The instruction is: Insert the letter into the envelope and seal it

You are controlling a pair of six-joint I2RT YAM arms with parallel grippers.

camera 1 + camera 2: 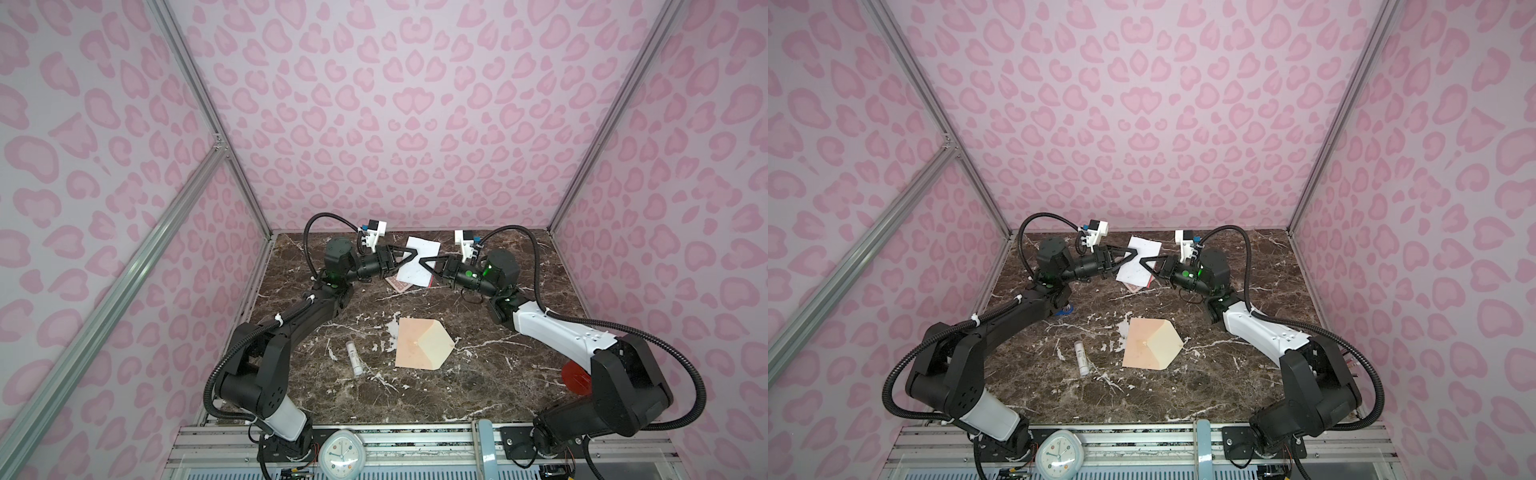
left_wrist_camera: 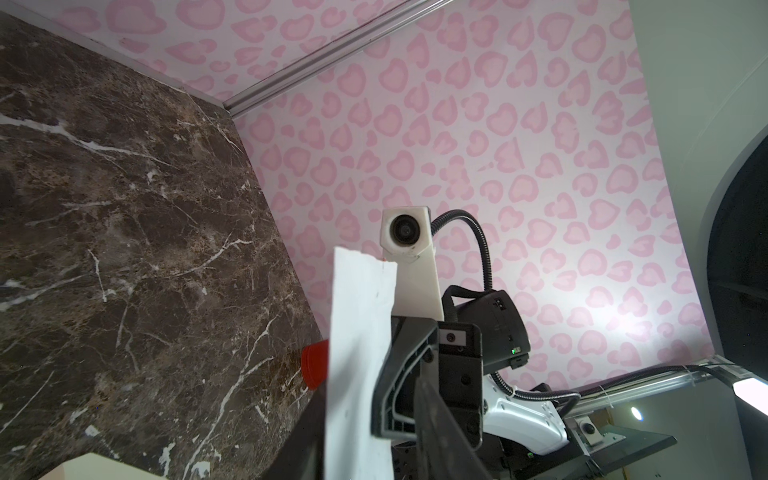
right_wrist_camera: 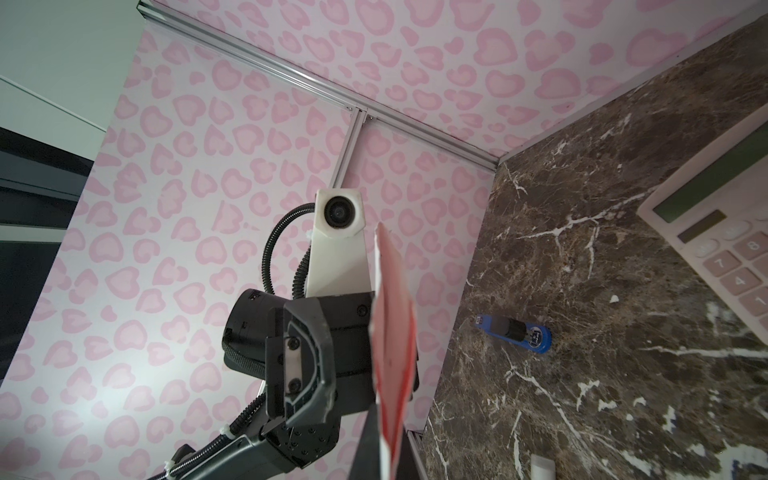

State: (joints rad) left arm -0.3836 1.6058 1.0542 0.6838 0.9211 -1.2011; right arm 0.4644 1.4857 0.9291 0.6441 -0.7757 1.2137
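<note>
Both top views look from high above the table's (image 1: 415,399) 6 o'clock edge. They tilt down and forward toward the back wall (image 1: 1142,124) at 12 o'clock. They stand far off, take in both arms whole, and share almost the entire scene, shifted slightly sideways.

The left wrist camera (image 1: 376,228), near 11 o'clock, faces toward 3 o'clock. The right wrist camera (image 1: 463,239), near 1 o'clock, faces toward 9 o'clock. Both are rolled, so the tabletop stands like a wall in their pictures.

Each looks straight at the other: the right wrist camera (image 2: 402,230) and the left wrist camera (image 3: 338,212) show close by. Both also share the letter (image 2: 357,353) (image 3: 392,332), seen very near and almost edge-on.
</note>
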